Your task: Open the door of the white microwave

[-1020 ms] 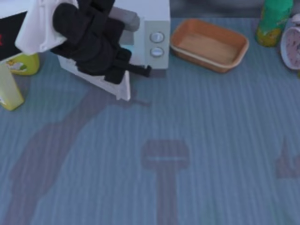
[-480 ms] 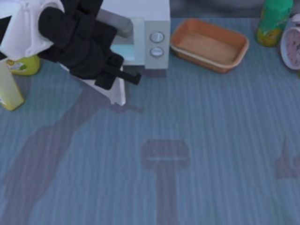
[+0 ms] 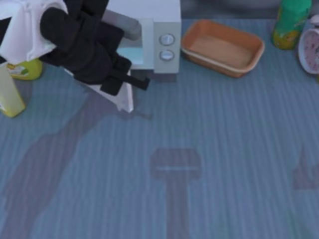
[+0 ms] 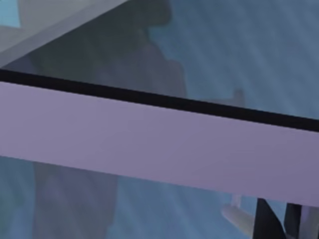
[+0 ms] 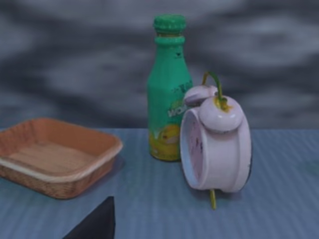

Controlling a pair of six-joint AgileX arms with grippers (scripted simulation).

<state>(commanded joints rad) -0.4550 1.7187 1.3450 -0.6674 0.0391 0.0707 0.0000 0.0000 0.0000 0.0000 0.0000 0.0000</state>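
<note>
Door [image 3: 125, 94] of the white microwave [image 3: 158, 30] standing swung well out, at the bench's [image 3: 209, 129] far left.

Left gripper [image 3: 142, 82] is reaching across the door's free edge, presumably to hook and swing it; its dark fingers are poking past that edge, but I cannot tell how far apart they are or whether they are gripping anything. Top view is showing the pale cavity exposed beside the knob panel, so the opening looks largely done. Left wrist view is showing a pale band with a dark edge crossing the frame. Right gripper is showing only a dark finger at the bottom left of its wrist view; right wrist view is facing the orange tray [image 5: 55, 157], green bottle [image 5: 169, 94] and alarm clock [image 5: 217, 144].
</note>
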